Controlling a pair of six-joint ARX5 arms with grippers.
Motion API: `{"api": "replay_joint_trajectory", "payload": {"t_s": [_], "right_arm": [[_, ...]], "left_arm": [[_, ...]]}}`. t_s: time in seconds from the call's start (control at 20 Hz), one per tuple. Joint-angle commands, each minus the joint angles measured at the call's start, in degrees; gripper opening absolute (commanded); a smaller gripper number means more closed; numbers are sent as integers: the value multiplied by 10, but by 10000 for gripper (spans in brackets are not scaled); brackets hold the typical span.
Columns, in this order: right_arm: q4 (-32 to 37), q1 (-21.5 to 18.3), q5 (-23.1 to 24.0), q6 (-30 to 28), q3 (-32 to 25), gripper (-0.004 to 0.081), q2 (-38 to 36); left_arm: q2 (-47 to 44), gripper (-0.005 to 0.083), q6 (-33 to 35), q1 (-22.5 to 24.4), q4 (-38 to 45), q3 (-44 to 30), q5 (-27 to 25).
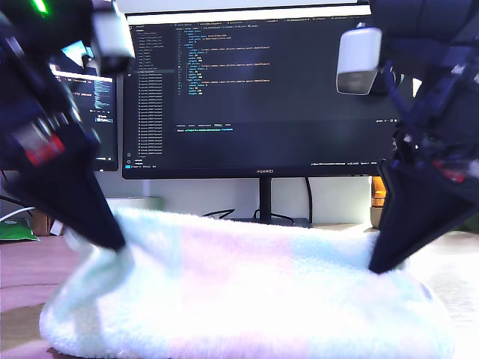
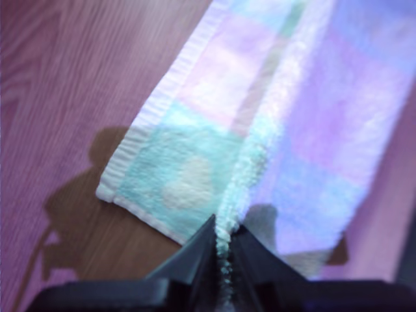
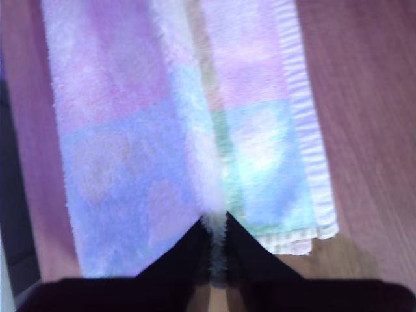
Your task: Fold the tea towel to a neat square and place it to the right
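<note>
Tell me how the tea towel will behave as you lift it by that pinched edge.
The tea towel will probably droop: it already drapes from my first gripper and my second gripper. Its fluffy pile suggests it is light and unlikely to slip from the shut jaws.

Tea towel (image 1: 247, 299) — lower edge cropped

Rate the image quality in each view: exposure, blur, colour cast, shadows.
Exterior view: the tea towel is overexposed, its nap washed out; both dark arms are near and soft, while the monitor stays readable. First wrist view: purple cast, mild blur, gripper shadow on the wooden table, my first gripper pinching a towel edge. Second wrist view: same cast, blurrier, my second gripper likewise pinching.
</note>
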Motion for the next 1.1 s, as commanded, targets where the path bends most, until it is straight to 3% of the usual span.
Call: {"api": "replay_joint_trajectory", "payload": {"t_s": [0.0, 0.4, 1.05], "right_arm": [[2, -6, 9, 6, 12, -12, 8], [23, -21, 15, 16, 22, -12, 19], [66, -22, 58, 23, 22, -12, 92]], "left_arm": [[11, -20, 12, 5, 18, 2, -3], [29, -20, 57, 26, 68, 3, -13], [130, -20, 59, 33, 157, 3, -10]]}}
